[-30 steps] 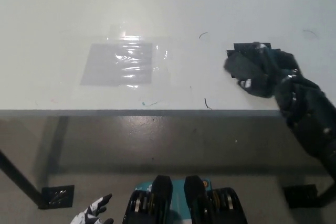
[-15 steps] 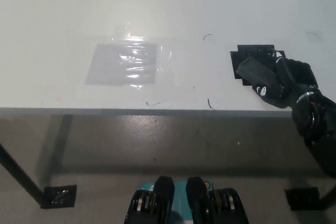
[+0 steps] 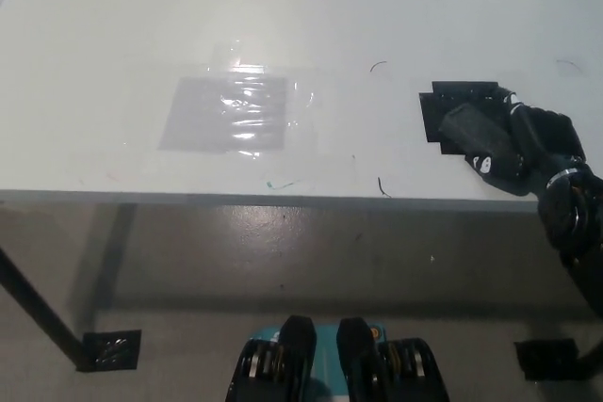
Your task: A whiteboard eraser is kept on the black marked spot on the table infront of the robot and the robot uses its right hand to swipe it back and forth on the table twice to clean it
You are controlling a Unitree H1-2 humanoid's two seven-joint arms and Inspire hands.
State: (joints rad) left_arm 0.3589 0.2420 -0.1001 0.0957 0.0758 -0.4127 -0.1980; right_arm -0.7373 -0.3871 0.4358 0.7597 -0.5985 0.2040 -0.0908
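A dark grey whiteboard eraser lies tilted on the white table, half over the black marked spot at the table's right. My black right hand comes in from the right edge and is shut on the eraser's right end. Its arm runs down past the table's front edge. The left hand is out of view.
A clear taped plastic sheet shines at the table's middle. Small pen marks dot the surface near the front edge. Below lie the grey floor and a black table foot.
The camera has shifted slightly. My right hand has drawn the eraser to the right and a little nearer, uncovering more of the black spot. The left hand has left the picture's bottom.
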